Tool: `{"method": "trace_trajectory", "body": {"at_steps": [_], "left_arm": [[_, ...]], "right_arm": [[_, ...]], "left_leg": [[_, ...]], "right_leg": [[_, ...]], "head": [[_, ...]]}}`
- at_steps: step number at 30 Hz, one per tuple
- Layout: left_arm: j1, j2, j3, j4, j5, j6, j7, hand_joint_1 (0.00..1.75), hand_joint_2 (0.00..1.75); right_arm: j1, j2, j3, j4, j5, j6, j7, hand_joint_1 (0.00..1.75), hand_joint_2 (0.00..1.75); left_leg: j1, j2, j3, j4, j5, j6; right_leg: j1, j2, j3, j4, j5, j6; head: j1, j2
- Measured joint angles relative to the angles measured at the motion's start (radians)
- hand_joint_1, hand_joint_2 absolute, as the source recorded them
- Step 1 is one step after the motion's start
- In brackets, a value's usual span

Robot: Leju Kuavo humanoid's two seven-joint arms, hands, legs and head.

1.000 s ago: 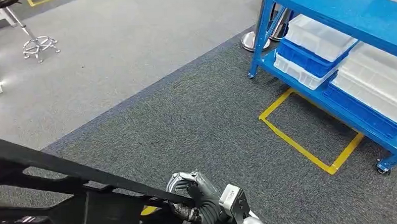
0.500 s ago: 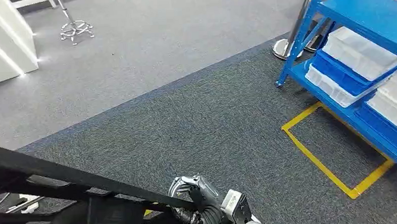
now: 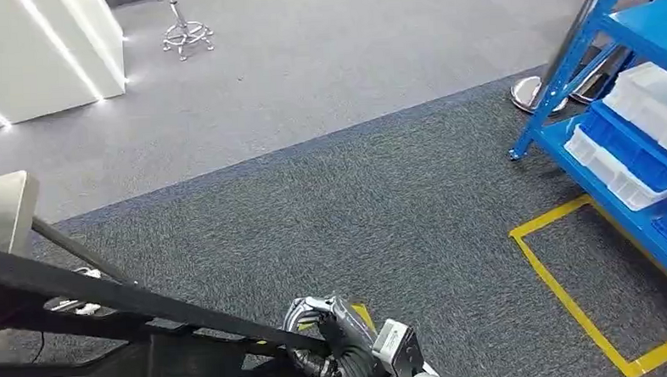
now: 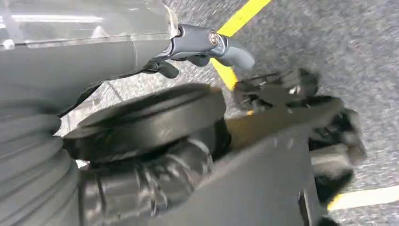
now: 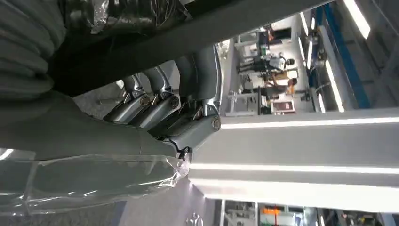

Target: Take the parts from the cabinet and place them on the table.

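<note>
The large black plastic frame part (image 3: 141, 333), made of long flat bars, stretches across the lower left of the head view, above the dark grey carpet (image 3: 382, 212). The right hand (image 3: 332, 341) has its silver fingers (image 5: 155, 106) curled over one of the part's bars, gripping it; the right wrist view shows them wrapped around the dark bar. In the left wrist view the left hand (image 4: 207, 44) lies against the same black part, thumb extended over it, but whether it grips cannot be told. The blue metal shelving cabinet (image 3: 625, 133), holding white and blue plastic bins (image 3: 642, 132), stands at the right edge of the carpet beside a yellow tape rectangle (image 3: 573, 305). A white counter (image 3: 35, 48) stands far left.
</note>
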Motion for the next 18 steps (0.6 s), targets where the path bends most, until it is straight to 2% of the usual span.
{"method": "trace_trajectory", "body": {"at_steps": [1,4,5,6,7,8,9,10,11,12,13,14,15,16,18], "left_arm": [[0.002,0.001,0.001,0.0,-0.001,0.0,0.0,0.0,1.75],[0.008,0.002,0.002,0.0,-0.002,-0.001,0.0,0.0,1.75],[0.007,0.002,0.002,0.0,-0.003,-0.001,0.0,0.0,1.75],[0.008,0.0,0.002,0.0,-0.004,-0.002,-0.002,0.0,1.75],[0.007,0.0,0.003,0.0,-0.005,-0.002,-0.001,0.0,1.75],[0.005,0.0,0.003,0.0,-0.005,-0.003,0.0,0.0,1.75],[0.005,0.0,0.003,0.0,-0.006,-0.003,-0.001,0.0,1.75],[0.006,0.0,0.003,0.0,-0.006,-0.003,-0.001,0.0,1.75],[0.005,0.0,0.003,0.0,-0.007,-0.003,-0.002,0.0,1.75],[0.005,0.0,0.003,0.0,-0.007,-0.003,-0.002,0.0,1.75],[0.005,0.0,0.003,0.0,-0.007,-0.003,-0.002,0.0,1.75],[0.004,-0.001,0.003,0.0,-0.007,-0.003,-0.002,0.0,1.75],[0.004,-0.002,0.003,0.0,-0.008,-0.003,-0.002,0.0,1.75],[0.002,-0.003,0.003,0.0,-0.008,-0.003,-0.003,0.0,1.75],[0.002,-0.003,0.003,0.0,-0.008,-0.004,-0.004,0.0,1.75]], "right_arm": [[0.0,0.0,0.0,0.0,0.0,0.0,-0.001,1.55,1.75],[0.0,0.0,0.0,-0.001,-0.001,0.0,-0.002,1.55,1.75],[-0.001,0.0,0.0,-0.003,-0.001,0.0,-0.002,1.55,1.75],[-0.003,0.0,0.0,-0.003,-0.001,-0.001,-0.002,1.55,1.75],[-0.004,0.0,0.0,-0.005,-0.001,-0.001,-0.003,1.55,1.75],[-0.001,0.0,0.0,-0.005,-0.002,-0.002,-0.003,1.55,1.75],[0.002,-0.003,0.0,-0.005,-0.002,-0.006,-0.003,1.55,1.75],[0.003,-0.004,0.0,-0.005,-0.001,-0.006,-0.003,1.55,1.75],[0.007,-0.004,0.0,-0.005,0.0,-0.008,-0.002,1.55,1.75],[0.007,-0.004,0.0,-0.005,0.0,-0.01,-0.002,1.55,1.75],[0.006,-0.004,0.0,-0.005,0.0,-0.012,-0.002,1.55,1.75],[0.006,-0.004,0.0,-0.005,0.0,-0.012,-0.002,1.55,1.75],[0.005,-0.004,0.0,-0.005,0.0,-0.011,-0.001,1.55,1.75],[0.005,-0.004,0.0,-0.003,0.0,-0.011,0.002,1.55,1.75],[0.005,-0.003,0.0,0.0,-0.003,-0.002,0.006,1.55,1.75]], "left_leg": [[-0.012,0.013,0.003,-0.018,-0.004,0.007],[-0.013,-0.021,-0.012,-0.016,-0.001,0.017],[-0.002,-0.036,0.006,-0.032,0.009,0.027],[0.001,-0.044,0.007,-0.04,0.014,0.028],[0.003,-0.052,0.006,-0.04,0.017,0.037],[0.003,-0.063,0.004,-0.04,0.017,0.038],[0.003,-0.074,0.003,-0.04,0.017,0.038],[0.002,-0.082,0.002,-0.038,0.017,0.038],[0.002,-0.1,0.001,-0.035,0.017,0.038],[0.003,-0.112,0.002,-0.034,0.016,0.038],[0.004,-0.128,0.003,-0.03,0.014,0.035],[0.005,-0.142,0.004,-0.024,0.011,0.031],[0.007,-0.151,0.001,-0.016,0.005,0.027],[0.004,-0.158,-0.01,-0.011,0.003,0.021],[0.007,-0.174,-0.017,-0.007,0.004,0.01]], "right_leg": [[0.006,-0.006,-0.004,0.003,-0.001,0.006],[0.006,-0.043,0.002,-0.006,0.001,0.019],[0.01,-0.045,0.004,-0.005,-0.006,0.027],[0.004,0.011,0.005,0.014,-0.018,0.034],[0.001,0.052,-0.019,0.064,-0.054,0.035],[-0.001,0.072,-0.054,0.137,-0.093,0.035],[-0.002,0.081,-0.097,0.224,-0.13,0.037],[-0.002,0.082,-0.121,0.268,-0.144,0.037],[-0.003,0.082,-0.143,0.299,-0.134,0.039],[-0.005,0.083,-0.133,0.27,-0.103,0.039],[-0.007,0.085,-0.101,0.193,-0.048,0.039],[-0.01,0.097,-0.059,0.096,0.006,0.038],[-0.014,0.126,-0.033,0.026,0.026,0.036],[-0.012,0.164,-0.027,0.022,0.009,0.037],[-0.011,0.149,-0.029,0.019,0.011,0.031]], "head": [[-0.001,0.0],[0.0,0.0],[0.0,0.0],[0.002,0.0],[0.0,0.0],[0.001,0.0],[0.001,0.0],[0.001,0.0],[0.001,0.0],[0.001,0.0],[0.0,0.0],[0.001,0.0],[0.001,0.0],[0.002,0.0],[0.001,0.0]]}}
